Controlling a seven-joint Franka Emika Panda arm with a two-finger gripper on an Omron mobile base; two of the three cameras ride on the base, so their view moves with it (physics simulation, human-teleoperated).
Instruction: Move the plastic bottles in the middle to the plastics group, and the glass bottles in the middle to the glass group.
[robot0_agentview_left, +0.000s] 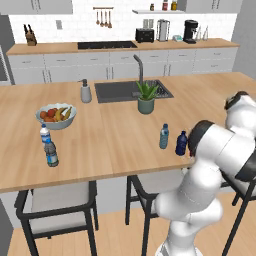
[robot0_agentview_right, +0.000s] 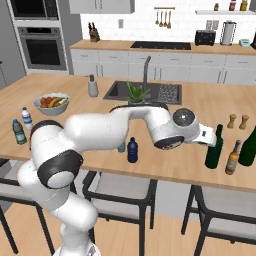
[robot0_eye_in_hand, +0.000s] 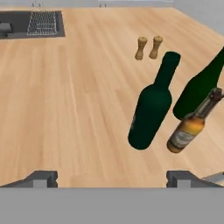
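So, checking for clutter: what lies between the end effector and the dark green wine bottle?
Bare wooden countertop, seen in the hand view, between the open end effector and the dark green wine bottle.

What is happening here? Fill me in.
The robot arm is sorting bottles on the kitchen island. Its gripper hangs with jaws open and empty just short of a dark green wine bottle, which stands beside another green bottle and a small amber one. A pale blue water bottle and a navy bottle wait mid-counter.

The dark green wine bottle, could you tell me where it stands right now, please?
The dark green wine bottle stands upright on the island's right end, just beyond the gripper, beside a small amber bottle and another green bottle.
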